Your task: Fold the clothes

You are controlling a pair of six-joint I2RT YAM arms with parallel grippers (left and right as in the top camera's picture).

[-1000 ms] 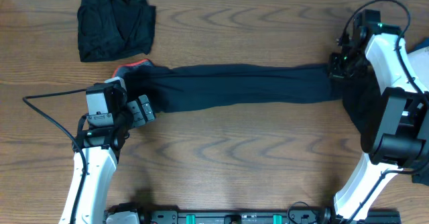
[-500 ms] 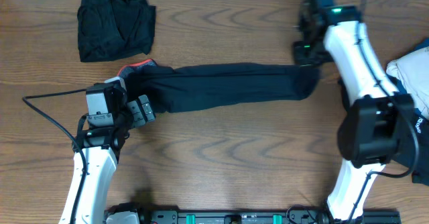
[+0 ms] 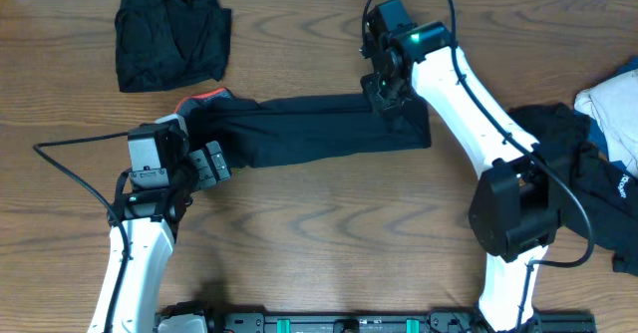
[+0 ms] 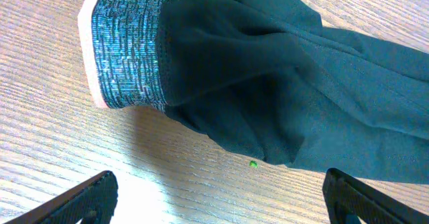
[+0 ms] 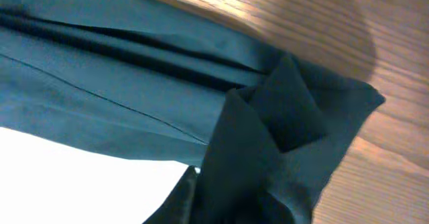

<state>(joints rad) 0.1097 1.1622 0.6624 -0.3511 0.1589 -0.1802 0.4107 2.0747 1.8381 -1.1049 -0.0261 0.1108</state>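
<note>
Right gripper (image 3: 385, 92) at doubled-back end of black trousers (image 3: 299, 129), jaw state unclear, left gripper (image 4: 218, 184) wide open, empty, near coral waistband (image 4: 127, 56).

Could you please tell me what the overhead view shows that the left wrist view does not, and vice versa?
Only overhead: the right gripper over the doubled-back far end of the black trousers, a black garment at the far left corner, and a mixed pile of clothes at the right edge. Only left wrist: the waistband with its knit texture and pale edge, a green speck on the wood, the left gripper with fingers spread wide. Both: the trousers' waistband end lying on the wooden table.
</note>
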